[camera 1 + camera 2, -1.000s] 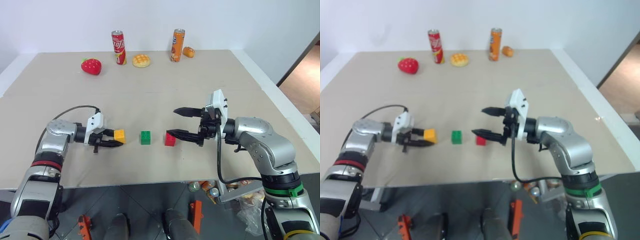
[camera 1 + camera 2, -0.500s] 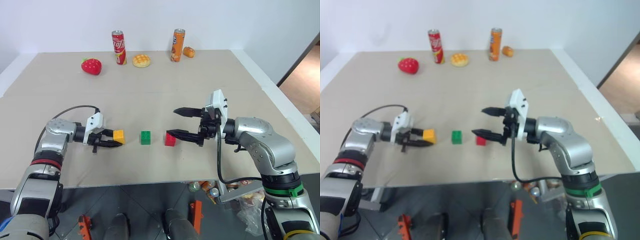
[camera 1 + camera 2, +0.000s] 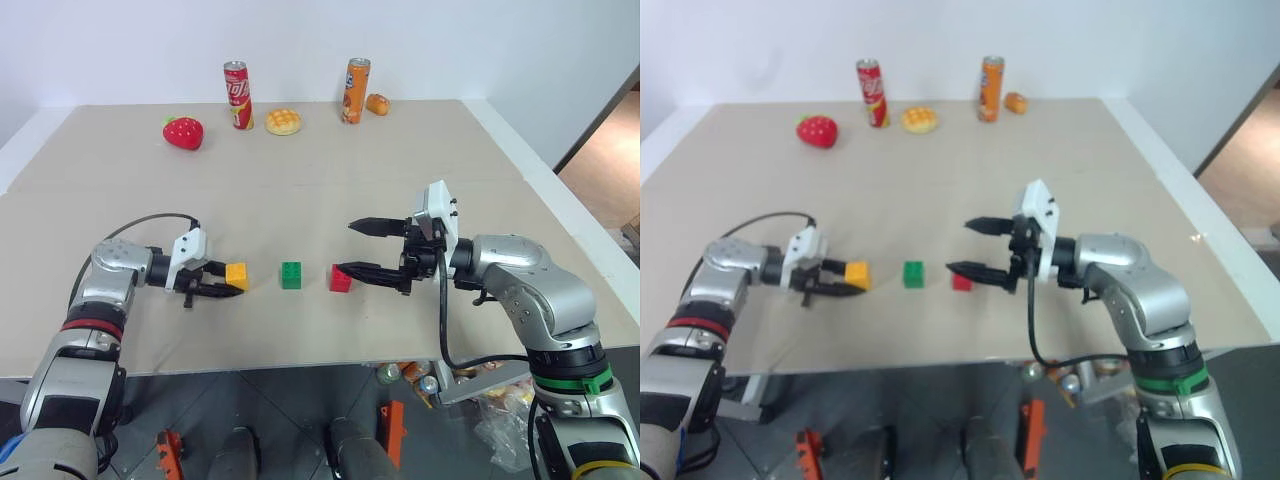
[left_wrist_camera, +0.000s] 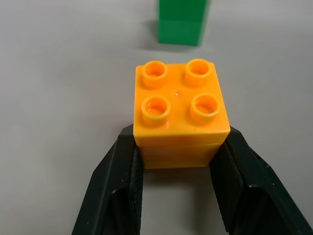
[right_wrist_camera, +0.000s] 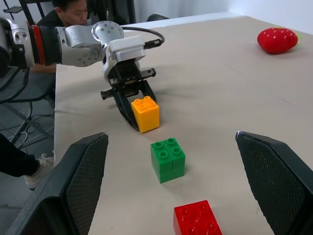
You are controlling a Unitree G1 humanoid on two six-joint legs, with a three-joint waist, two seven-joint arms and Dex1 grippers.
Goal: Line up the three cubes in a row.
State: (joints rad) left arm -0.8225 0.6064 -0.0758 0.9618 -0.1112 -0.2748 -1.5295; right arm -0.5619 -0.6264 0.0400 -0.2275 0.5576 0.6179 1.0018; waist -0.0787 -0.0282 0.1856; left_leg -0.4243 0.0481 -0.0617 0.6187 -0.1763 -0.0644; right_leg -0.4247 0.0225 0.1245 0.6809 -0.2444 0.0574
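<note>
Left wrist view: you see the left hand [image 4: 178, 161] with its two black fingers [image 4: 115, 188] closed on the lower sides of the yellow-orange cube [image 4: 180, 112], studs up; the green cube [image 4: 182, 22] stands just past it, apart.
Right wrist view: you see the right hand's wide-spread fingers [image 5: 73, 188] framing all three cubes in a line on the surface [image 5: 234, 88], the red cube [image 5: 197, 221] nearest and not touched, then green, then yellow-orange in the other hand's grip. A person [image 5: 73, 10] sits beyond the left edge of the surface.
Head views: you get the row from above, yellow-orange, green, red, with small gaps between them.
Left hand: half open, clamped on the yellow-orange cube, which rests on the surface at its fingertips. The forearm lies low, pointing toward the right hand.
Right hand: [image 3: 353, 248] fully spread and holding nothing. It points toward the left hand; both fingers are level, well above the surface, one farther back, the other overlapping the red cube [image 3: 341, 279] in the head views; it does not touch.
Green cube: [image 3: 291, 275] between the two hands, free of both.
Around: well beyond both hands stand a red can [image 3: 237, 96] and an orange can [image 3: 356, 90], with a toy strawberry [image 3: 183, 132], a yellow bun [image 3: 283, 121] and a small orange item [image 3: 378, 104] nearby.
In the way: nothing stands between the hands but the cubes.
</note>
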